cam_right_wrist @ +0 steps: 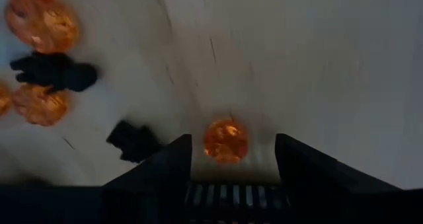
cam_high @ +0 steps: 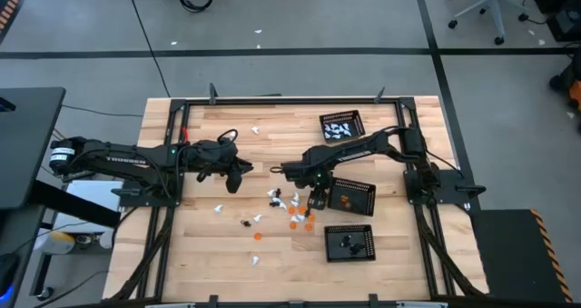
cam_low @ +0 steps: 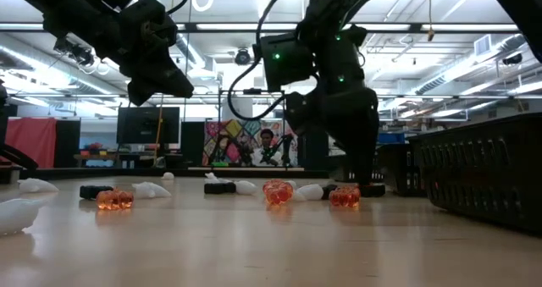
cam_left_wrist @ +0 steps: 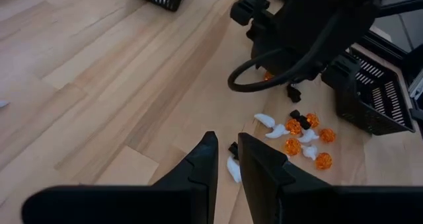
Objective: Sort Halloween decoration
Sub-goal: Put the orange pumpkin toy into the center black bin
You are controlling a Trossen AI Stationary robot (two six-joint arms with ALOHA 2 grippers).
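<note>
Orange figure (cam_right_wrist: 225,140) sits on the counter (cam_high: 227,253) right between the spread fingers of the right end effector (cam_high: 316,199), released and low over the wood just left of the tilted mesh tray (cam_high: 352,195) in the middle right of the overhead frame. In that arm's wrist view, more orange pieces (cam_right_wrist: 41,20) and black pieces (cam_right_wrist: 54,72) lie at the left of the frame, apart from the fingers.

Seen level from the counter top, orange figures (cam_low: 278,191), white ones (cam_low: 152,189) and black ones (cam_low: 95,190) lie in a loose row across the middle of the frame, with the right arm coming down among them.

From above, the scattered Halloween decoration (cam_high: 281,208) spreads over the centre of the counter, below both arms. The left end effector (cam_high: 236,176) hangs above the wood at centre left, its fingers (cam_left_wrist: 201,168) close together with only a narrow gap and nothing between them.

Farther back, one mesh tray (cam_high: 341,125) at the upper right holds white figures, and another (cam_high: 350,243) at the lower right holds a few black ones. A person shows far off in the room beyond.
</note>
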